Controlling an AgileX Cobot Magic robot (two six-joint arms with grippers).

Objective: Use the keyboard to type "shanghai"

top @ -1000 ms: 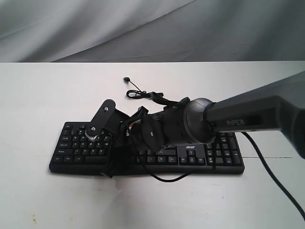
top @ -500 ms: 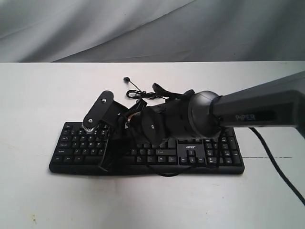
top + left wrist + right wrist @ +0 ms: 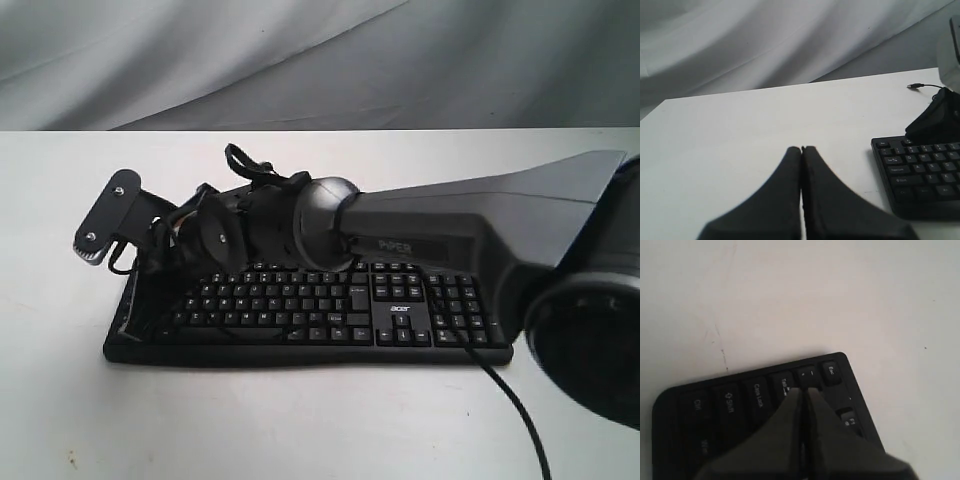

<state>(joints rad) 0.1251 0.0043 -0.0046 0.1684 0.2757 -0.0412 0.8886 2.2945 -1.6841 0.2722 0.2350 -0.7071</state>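
The black keyboard point(image 3: 400, 305) with white legends and an "acer" logo lies across the white table. My right arm reaches over it to its left end. There the right gripper point(image 3: 128, 322) points down, shut and empty. In the right wrist view its joined fingertips point(image 3: 805, 389) hang over the keyboard point(image 3: 740, 400) between the Tab key and the key next to Esc; contact cannot be judged. My left gripper point(image 3: 801, 148) is shut with nothing in it, over bare table left of the keyboard point(image 3: 920, 170). It does not show in the exterior view.
The keyboard's thin cable ends in a USB plug point(image 3: 912, 86) on the table behind it. A black cable point(image 3: 515, 410) trails from the right arm across the table's front right. White cloth point(image 3: 300, 60) hangs behind the table.
My right arm has swung left along the keyboard, carrying its gripper from the left-hand letter keys to the far left end. The right half of the keyboard now shows uncovered.
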